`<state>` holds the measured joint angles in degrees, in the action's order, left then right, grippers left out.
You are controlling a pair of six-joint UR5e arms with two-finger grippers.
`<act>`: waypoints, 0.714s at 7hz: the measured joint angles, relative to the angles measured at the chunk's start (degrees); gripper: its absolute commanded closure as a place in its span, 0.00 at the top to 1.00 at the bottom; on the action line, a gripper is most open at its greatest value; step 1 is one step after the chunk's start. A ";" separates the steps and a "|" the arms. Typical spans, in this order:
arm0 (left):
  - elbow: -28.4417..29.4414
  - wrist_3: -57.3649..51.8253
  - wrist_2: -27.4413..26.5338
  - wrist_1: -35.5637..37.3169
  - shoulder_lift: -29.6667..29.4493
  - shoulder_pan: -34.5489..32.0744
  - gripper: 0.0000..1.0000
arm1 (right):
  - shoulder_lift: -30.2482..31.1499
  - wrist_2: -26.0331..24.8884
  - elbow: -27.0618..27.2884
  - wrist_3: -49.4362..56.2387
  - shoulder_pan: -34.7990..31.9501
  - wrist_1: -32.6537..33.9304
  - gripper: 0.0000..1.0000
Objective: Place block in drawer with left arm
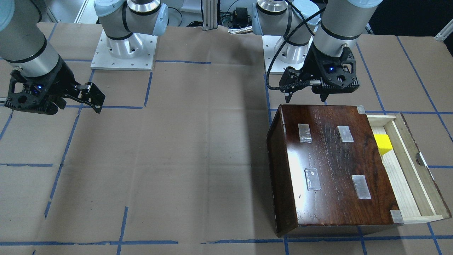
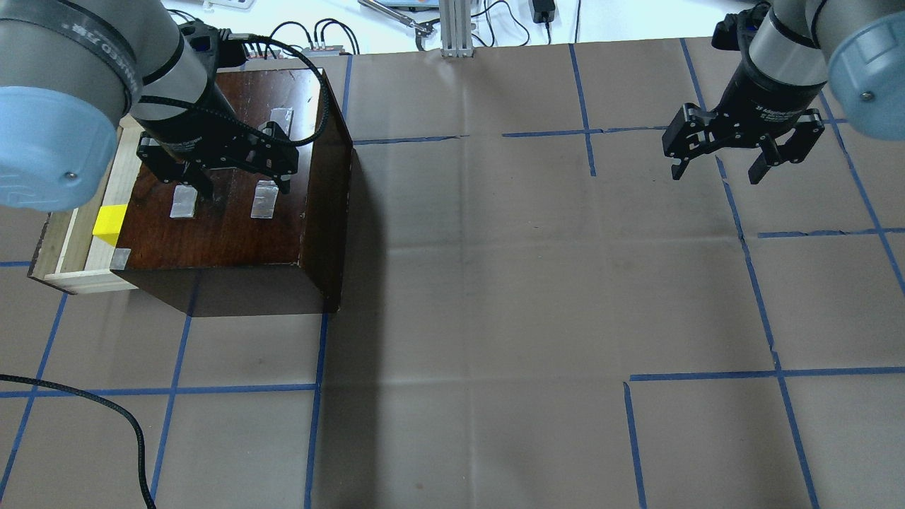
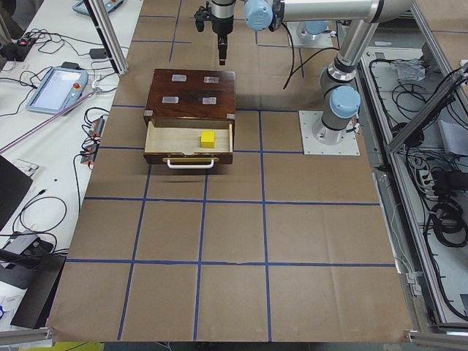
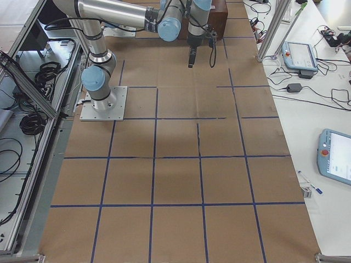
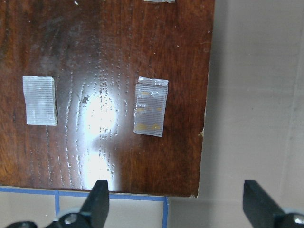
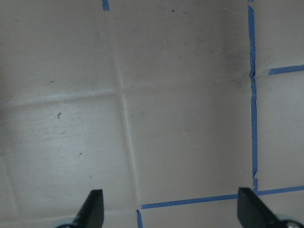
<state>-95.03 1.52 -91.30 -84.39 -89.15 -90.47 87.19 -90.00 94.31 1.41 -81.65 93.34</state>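
Observation:
The yellow block (image 1: 383, 144) lies inside the open pale-wood drawer (image 1: 407, 184), toward its end nearer the robot; it also shows in the overhead view (image 2: 111, 220) and the exterior left view (image 3: 208, 139). The drawer (image 2: 71, 247) is pulled out of the dark brown cabinet (image 1: 336, 166) on the robot's left side. My left gripper (image 2: 244, 189) is open and empty. It hovers above the cabinet top (image 5: 118, 95), near its robot-side edge, apart from the block. My right gripper (image 2: 715, 173) is open and empty, far off over bare paper.
Several clear tape patches (image 1: 304, 133) are stuck on the cabinet top. Brown paper with blue tape lines (image 2: 452, 389) covers the table. The arm bases (image 1: 124, 49) stand at the robot's side. A black cable (image 2: 106, 410) hangs from my left arm.

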 measured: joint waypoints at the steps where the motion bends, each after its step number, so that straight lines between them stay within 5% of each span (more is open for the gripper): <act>1: -0.10 -1.71 -0.05 0.01 -0.10 -0.57 0.98 | 0.00 0.00 0.00 0.00 0.00 0.00 1.00; 5: -0.24 -7.75 0.17 0.04 0.02 -0.91 0.98 | 0.00 0.00 0.00 0.00 0.00 0.00 1.00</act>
<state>-95.27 -6.22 -91.13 -84.35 -89.13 -91.38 87.19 -90.00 94.31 1.41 -81.65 93.34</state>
